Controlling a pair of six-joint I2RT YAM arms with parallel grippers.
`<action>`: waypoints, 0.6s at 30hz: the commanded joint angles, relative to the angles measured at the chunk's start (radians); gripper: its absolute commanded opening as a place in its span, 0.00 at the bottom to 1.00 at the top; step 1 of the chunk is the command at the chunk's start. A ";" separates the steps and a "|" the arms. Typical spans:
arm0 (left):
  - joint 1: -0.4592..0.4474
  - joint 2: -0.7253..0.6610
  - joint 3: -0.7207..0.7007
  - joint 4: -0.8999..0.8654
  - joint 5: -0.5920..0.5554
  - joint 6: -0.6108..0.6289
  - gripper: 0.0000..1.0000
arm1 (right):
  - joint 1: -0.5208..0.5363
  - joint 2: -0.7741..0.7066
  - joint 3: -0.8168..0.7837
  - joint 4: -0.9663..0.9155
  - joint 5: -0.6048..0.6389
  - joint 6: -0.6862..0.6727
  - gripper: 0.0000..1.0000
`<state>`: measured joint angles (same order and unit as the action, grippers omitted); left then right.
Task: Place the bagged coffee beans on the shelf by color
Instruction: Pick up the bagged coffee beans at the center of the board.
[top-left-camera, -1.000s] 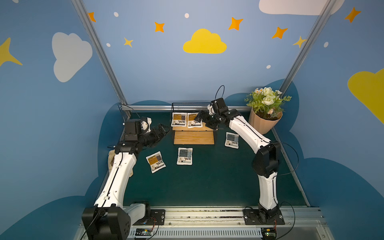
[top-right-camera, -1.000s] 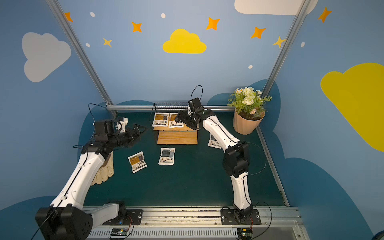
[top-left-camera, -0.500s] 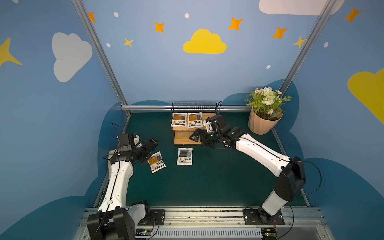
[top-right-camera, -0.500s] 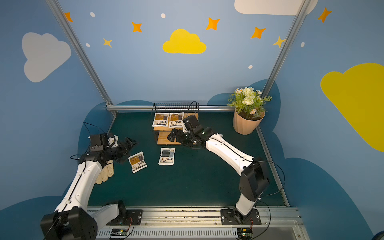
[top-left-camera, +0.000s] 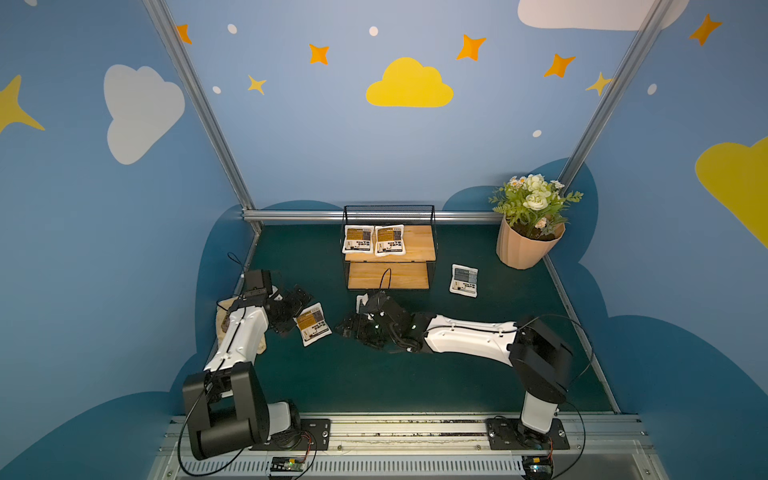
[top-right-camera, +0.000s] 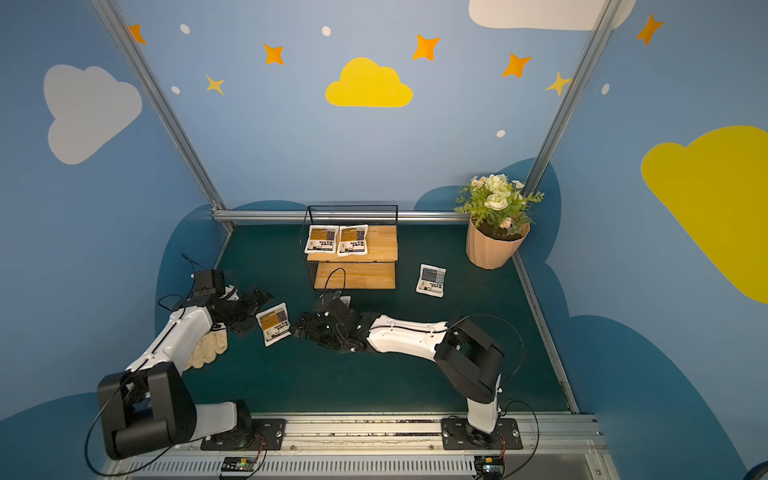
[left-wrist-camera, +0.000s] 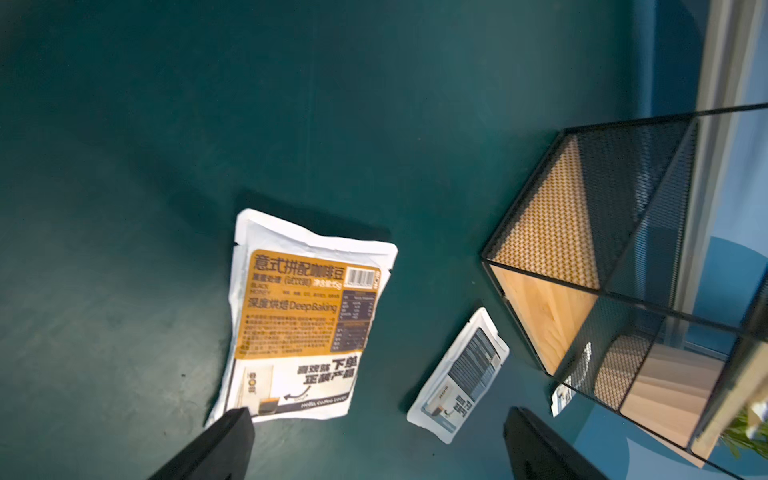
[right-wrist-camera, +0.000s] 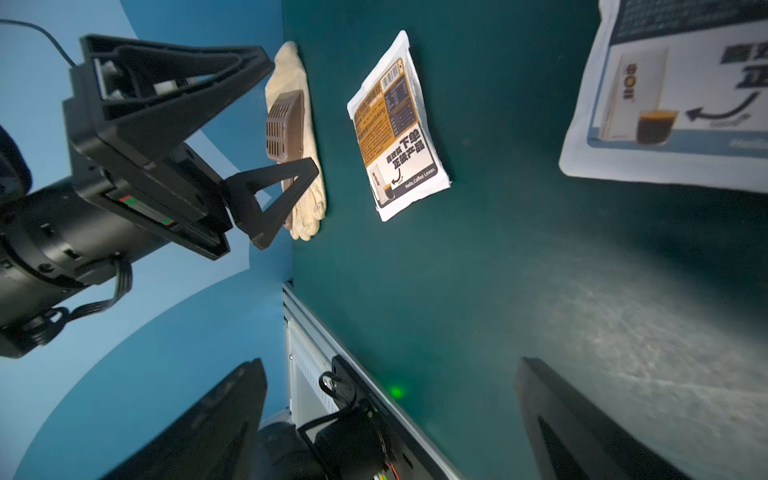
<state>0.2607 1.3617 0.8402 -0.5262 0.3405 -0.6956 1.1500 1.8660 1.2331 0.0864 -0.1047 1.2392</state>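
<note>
Only from left wrist, the whole grey-blue pouch (left-wrist-camera: 459, 376); overhead, perhaps its corner; left and right jaws apart.

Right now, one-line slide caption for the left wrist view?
Open left gripper facing an orange-label pouch; grey-blue pouch lies flat beside the two-tier shelf.

We see a dark green table (top-left-camera: 374, 374) carrying the shelf (top-left-camera: 420, 245) at twelve o'clock, a flower pot (top-left-camera: 525, 249) at two, a grey-blue pouch (top-left-camera: 464, 280) at one, another grey-blue pouch (left-wrist-camera: 461, 374) near centre, a lone orange pouch (top-left-camera: 312, 325) at nine and a tan cloth (top-right-camera: 208, 349) beyond it. Two orange pouches (top-left-camera: 357, 240) lie on the shelf's upper board.
</note>
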 joint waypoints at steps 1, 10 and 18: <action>0.009 0.069 0.032 0.038 0.009 0.012 1.00 | 0.027 0.055 -0.012 0.131 0.103 0.129 0.98; 0.015 0.220 0.096 0.101 0.017 0.004 1.00 | 0.077 0.216 0.054 0.196 0.166 0.254 0.98; 0.029 0.303 0.117 0.121 -0.005 -0.016 1.00 | 0.084 0.321 0.156 0.157 0.153 0.303 0.96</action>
<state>0.2817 1.6444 0.9401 -0.4084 0.3431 -0.7044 1.2278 2.1456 1.3537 0.2584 0.0391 1.5108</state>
